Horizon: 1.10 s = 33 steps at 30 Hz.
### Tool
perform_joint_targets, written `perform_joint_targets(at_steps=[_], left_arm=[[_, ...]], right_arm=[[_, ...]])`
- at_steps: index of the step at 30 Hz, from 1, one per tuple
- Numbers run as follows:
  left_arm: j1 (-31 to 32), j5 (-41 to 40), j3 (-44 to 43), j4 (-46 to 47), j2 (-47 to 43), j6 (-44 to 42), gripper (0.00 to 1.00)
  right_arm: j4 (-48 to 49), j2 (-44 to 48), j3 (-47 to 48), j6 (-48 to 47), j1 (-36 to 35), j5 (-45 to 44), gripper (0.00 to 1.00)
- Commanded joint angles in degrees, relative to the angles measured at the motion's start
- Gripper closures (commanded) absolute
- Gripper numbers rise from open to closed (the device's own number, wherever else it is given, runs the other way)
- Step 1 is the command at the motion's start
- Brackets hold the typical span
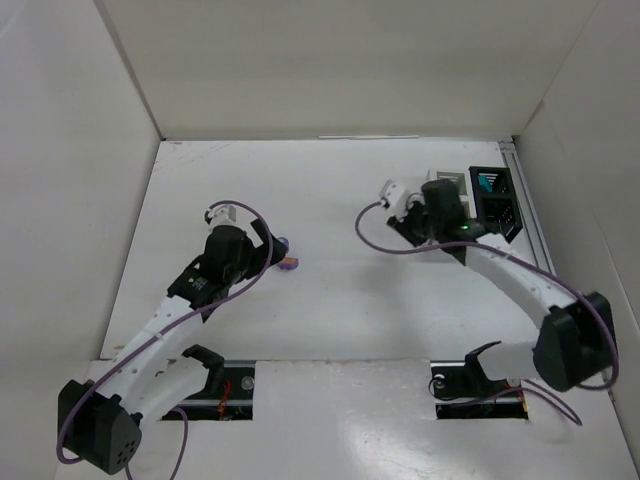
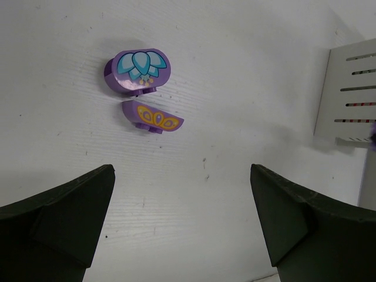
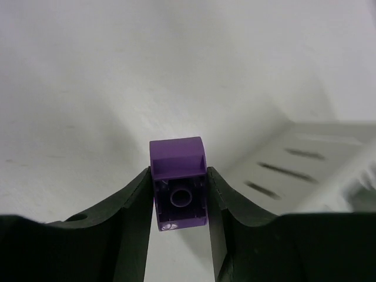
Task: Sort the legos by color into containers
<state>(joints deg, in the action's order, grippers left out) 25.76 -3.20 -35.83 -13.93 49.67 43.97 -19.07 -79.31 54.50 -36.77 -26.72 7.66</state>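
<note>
My right gripper point(image 3: 178, 174) is shut on a small purple lego point(image 3: 176, 154), which it holds well above the white table beside the white container point(image 3: 305, 167). My left gripper point(image 2: 182, 171) stands wide open over bare table with nothing between its fingers. Ahead of it lie two purple legos: a rounded one with a blue flower print point(image 2: 138, 69) and a half-round one with a gold pattern point(image 2: 153, 117). From above these two show as a purple spot point(image 1: 288, 263) just right of the left arm. The white container point(image 1: 450, 178) and the black container point(image 1: 497, 203) stand side by side at the back right.
Teal pieces point(image 1: 487, 183) lie in the black container's back compartment. A slatted wall of the white container point(image 2: 349, 94) shows at the right edge of the left wrist view. White walls enclose the table on three sides.
</note>
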Motion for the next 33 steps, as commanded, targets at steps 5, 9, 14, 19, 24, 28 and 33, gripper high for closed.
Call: perform_joint_targets(at_steps=[5, 9, 14, 19, 24, 28, 33], left_arm=[[-0.3, -0.2, 0.5, 4.7, 2.4, -0.3, 0.01], [-0.3, -0.2, -0.3, 6.3, 5.8, -0.9, 0.01], [-0.3, -1.3, -2.7, 6.3, 8.7, -2.0, 0.01], [-0.3, -1.3, -3.7, 7.3, 11.1, -3.0, 0.01], [-0.3, -1.3, -4.8, 6.8, 12.4, -3.0, 0.01], [-0.3, -1.3, -4.2, 6.8, 11.8, -2.4, 0.01], [-0.3, -3.8, -2.5, 4.7, 7.9, 0.8, 0.01]], right_arm=[[-6.2, 12.4, 7.2, 6.4, 21.7, -10.3, 0.66], [-7.3, 9.8, 10.5, 7.5, 29.5, -10.1, 0.65], [-9.1, 5.3, 13.9, 7.5, 31.7, -11.1, 0.59], [-9.7, 3.5, 14.5, 7.5, 32.3, -15.6, 0.4], [-9.7, 4.9, 15.0, 7.5, 32.3, -13.8, 0.18], [-6.7, 7.8, 13.2, 3.8, 29.7, -6.2, 0.17], [-5.5, 8.0, 11.8, -3.4, 10.7, -2.0, 0.17]])
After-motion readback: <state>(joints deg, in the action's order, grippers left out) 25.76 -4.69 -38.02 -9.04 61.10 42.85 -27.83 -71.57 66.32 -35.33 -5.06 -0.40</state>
